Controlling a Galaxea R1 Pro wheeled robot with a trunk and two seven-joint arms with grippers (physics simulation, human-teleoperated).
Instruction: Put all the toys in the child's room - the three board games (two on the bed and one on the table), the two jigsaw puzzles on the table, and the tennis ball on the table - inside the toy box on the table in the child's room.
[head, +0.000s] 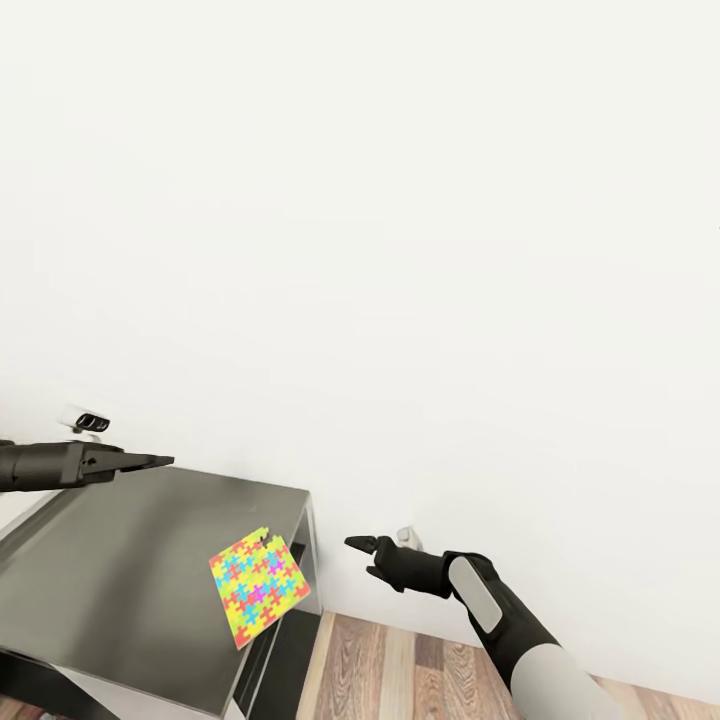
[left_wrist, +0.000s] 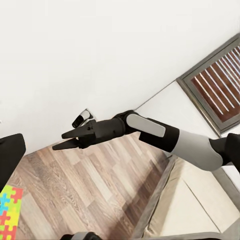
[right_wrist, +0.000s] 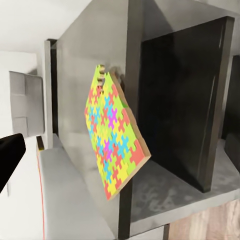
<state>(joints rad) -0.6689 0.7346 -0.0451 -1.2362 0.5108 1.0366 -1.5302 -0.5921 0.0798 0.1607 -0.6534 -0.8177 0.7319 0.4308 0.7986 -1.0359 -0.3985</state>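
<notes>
White wall filled most of the head view above the grey bench (head: 110, 580). One jigsaw puzzle (head: 258, 587) lay at its corner, overhanging the edge; a careless nudge could tip it to the floor. Left claw (head: 150, 462) hovered over the bench, open and empty. Right claw (head: 362, 544), also open, pointed at the puzzle from beside the bench.

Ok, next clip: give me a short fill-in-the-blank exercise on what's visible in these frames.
1. The jigsaw puzzle lies at the table's edge, one corner hanging ____ it.
2. The floor beside the table is made of ____ planks.
3. The right tool is ____ the puzzle, off the table's end.
4. The left tool holds ____.

Missing words: over; wood; beside; nothing
</notes>
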